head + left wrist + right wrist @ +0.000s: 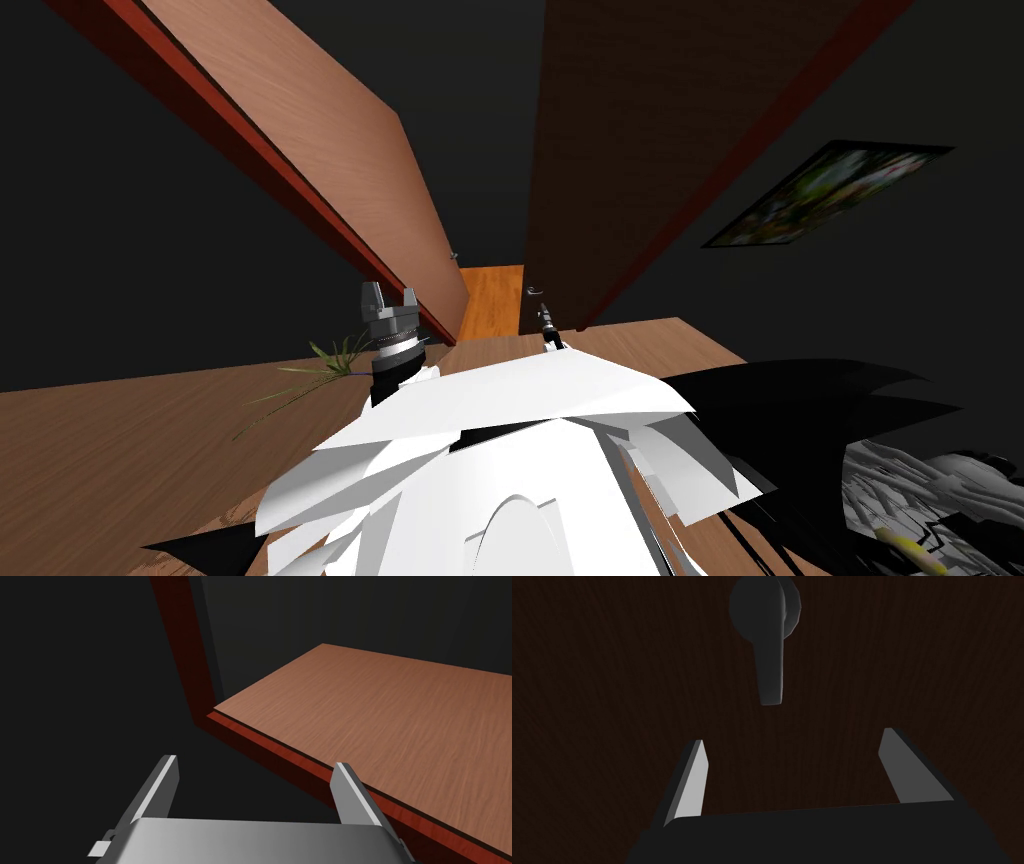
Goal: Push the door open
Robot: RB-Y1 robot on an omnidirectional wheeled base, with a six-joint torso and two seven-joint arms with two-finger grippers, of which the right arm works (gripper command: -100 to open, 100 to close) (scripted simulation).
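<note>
A dark brown door (620, 150) stands just right of the centre of the scene. It stands a little apart from a lighter brown wooden panel (330, 130) on the far left, which has a red trim (280, 748) along its edge. A narrow gap between the two shows a strip of orange floor (492, 300). The door therefore looks only partly ajar, with most of the push yet to do. A brown wooden floor (120, 450) spreads across the near ground. A framed picture (825, 195) hangs on the dark wall to the right, and a thin green plant (320, 365) sits low on the left.

The left gripper (388, 297) is raised beside the red trim, its fingers spread apart and holding nothing; it seems parked out of the way. The right gripper (793, 737) faces the dark door close up, fingers apart and empty, just short of a dark lever handle (769, 651) whose lever points toward the gripper. It is probably placed there to press on the door's face near its free edge, where a push swings it most easily. Whether the fingertips touch the door cannot be told.
</note>
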